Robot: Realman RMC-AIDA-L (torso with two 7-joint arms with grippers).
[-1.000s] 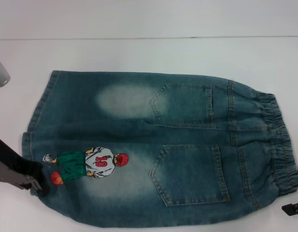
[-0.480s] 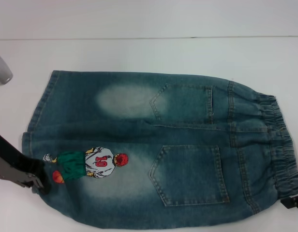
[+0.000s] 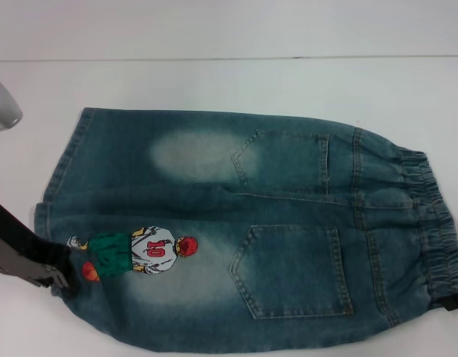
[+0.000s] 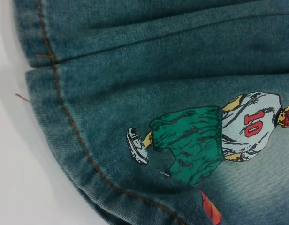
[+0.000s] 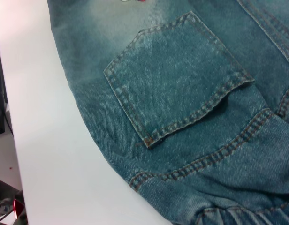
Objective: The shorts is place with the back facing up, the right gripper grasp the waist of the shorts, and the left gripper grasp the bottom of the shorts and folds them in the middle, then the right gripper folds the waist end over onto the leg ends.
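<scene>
Bare white table [image 3: 214,82], plain backdrop: lab-like test bench.

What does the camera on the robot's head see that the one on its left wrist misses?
Only the head view shows the whole shorts: both back pockets, the ruffled waist end, the left gripper at the bottom of the shorts, and the right gripper by the waist. Only the left wrist view shows the hem's orange stitching up close. Both show the cartoon player numbered 10 and the white table.
</scene>
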